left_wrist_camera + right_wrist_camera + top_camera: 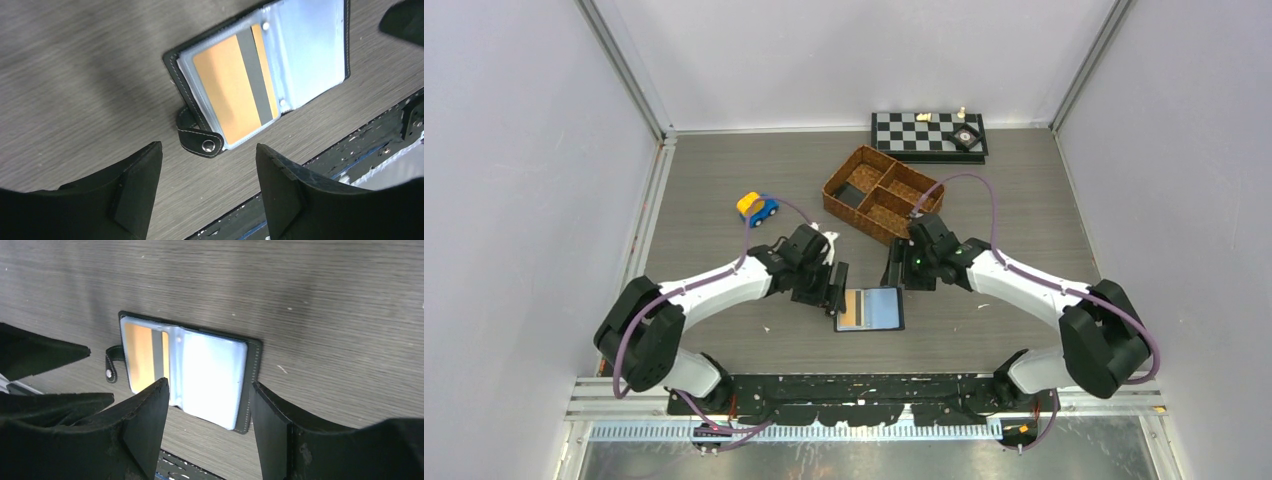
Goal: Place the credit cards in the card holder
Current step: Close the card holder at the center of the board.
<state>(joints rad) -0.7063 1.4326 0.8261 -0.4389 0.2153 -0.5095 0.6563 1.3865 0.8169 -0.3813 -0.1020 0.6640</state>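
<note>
The card holder (870,308) lies open and flat on the table (724,180), near the front edge and between the two arms. In the top view its long axis runs from 9 to 3 o'clock. One tan-orange card (225,85) with a dark stripe sits inside the clear sleeve of the 9 o'clock half. The 3 o'clock half shows only pale plastic. The snap tab (200,141) sticks out at the 9 o'clock end.

The left gripper (832,292) is just beside that end, so the holder lies at about 4 o'clock from it. Its fingers stand apart and hold nothing. The right gripper (896,270) hangs just past the far edge, with the holder at about 7 o'clock from it, and it is also apart and empty. I judge that both are about equally near, the left one on the card side.

I see no loose card on the table. The wicker basket (844,167) at 12 o'clock holds something dark and flat, too small to identify. No brand or writing can be read anywhere.
</note>
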